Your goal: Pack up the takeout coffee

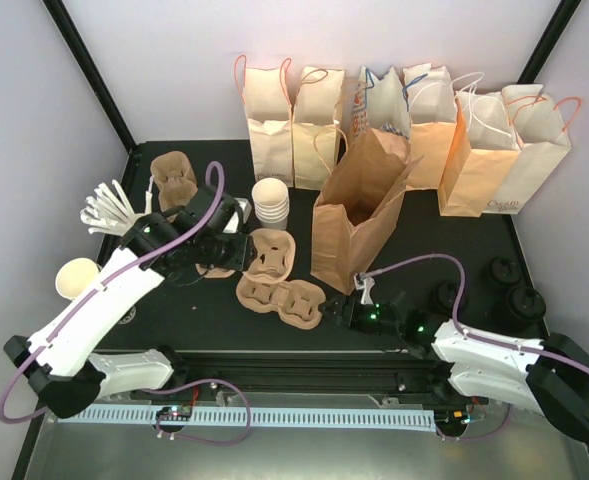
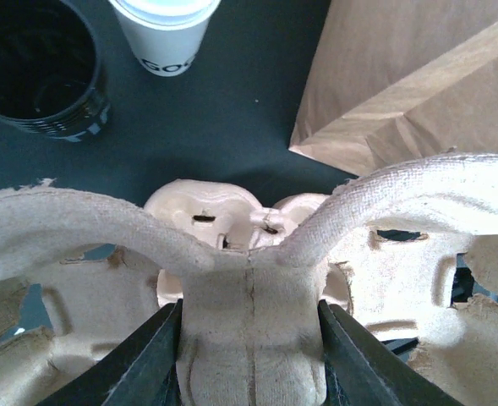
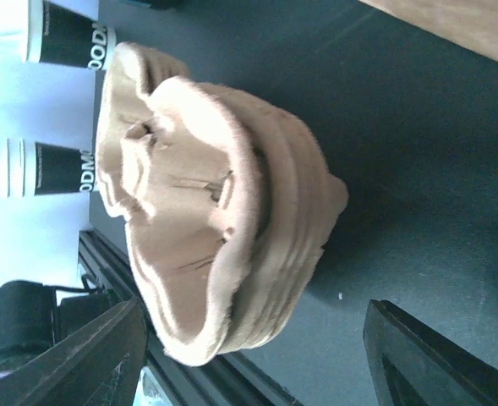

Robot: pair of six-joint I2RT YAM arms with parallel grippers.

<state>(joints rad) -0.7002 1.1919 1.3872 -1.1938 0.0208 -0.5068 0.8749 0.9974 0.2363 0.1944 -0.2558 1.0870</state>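
**Carrier gripped, coffee waiting at the right edge**

The left hand (image 1: 236, 248) is closed on the centre ridge of a moulded-pulp cup carrier (image 1: 271, 250). In the left wrist view its two dark fingers (image 2: 160, 359) press against either side of that ridge. The carrier sits over the middle of the counter (image 1: 204, 322), just left of an open brown paper bag (image 1: 359, 215) that stands upright.

The right hand (image 1: 332, 312) is spread wide and grips nothing. Its opening faces a nested stack of pulp carriers (image 1: 284, 297) lying on the counter in front of the bag. In the right wrist view the stack lies ahead of the parted fingers, apart from both.

The takeout coffee (image 1: 504, 270) stands at the right edge of the counter, well apart from both hands, and from above only its round black lid shows. A second black-lidded cup (image 1: 525, 300) is just beside it. A stack of white paper cups (image 1: 271, 200) stands behind the held carrier.
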